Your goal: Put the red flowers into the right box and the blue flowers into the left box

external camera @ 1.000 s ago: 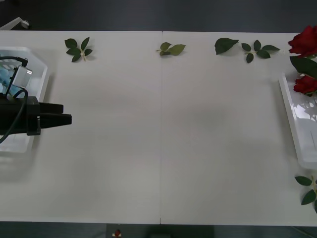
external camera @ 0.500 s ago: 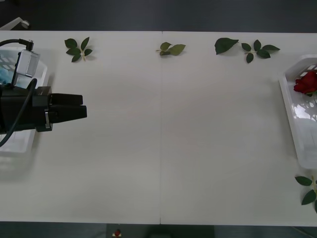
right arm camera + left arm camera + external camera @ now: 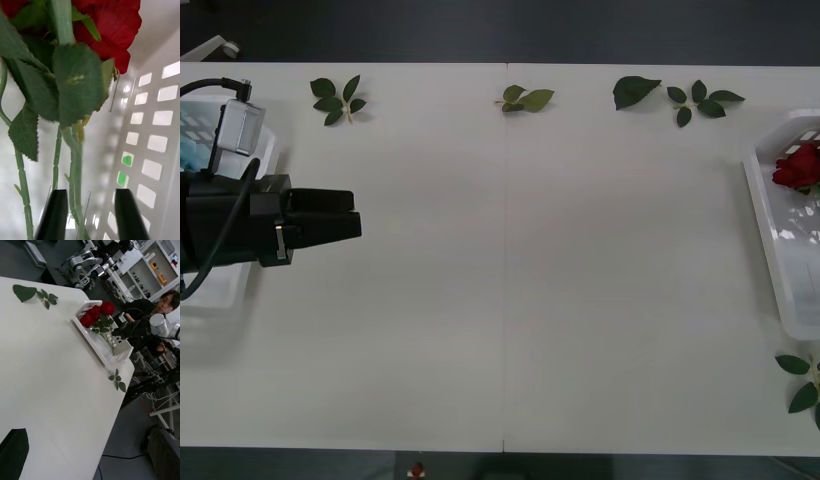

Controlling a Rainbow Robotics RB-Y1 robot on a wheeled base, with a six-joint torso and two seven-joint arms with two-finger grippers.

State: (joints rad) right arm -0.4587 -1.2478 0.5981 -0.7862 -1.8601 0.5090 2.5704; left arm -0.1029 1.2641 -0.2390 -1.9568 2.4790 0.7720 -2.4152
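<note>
Here the right hand (image 3: pixel 90 213) sits inside the right box (image 3: pixel 780 250), fingers spread either side of the green stems of the red flowers (image 3: pixel 108 30) lying just ahead. The left hand (image 3: pixel 330 215), open and empty, hovers beside the left box (image 3: pixel 240 290), where a blue flower (image 3: pixel 188 155) peeks out.

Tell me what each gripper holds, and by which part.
Nothing is held. The right gripper is open around rose stems; the left gripper is empty.

Red flowers (image 3: pixel 798 166) in right box (image 3: pixel 772 240); left box (image 3: pixel 242 280) at table's (image 3: pixel 510 270) opposite end
</note>
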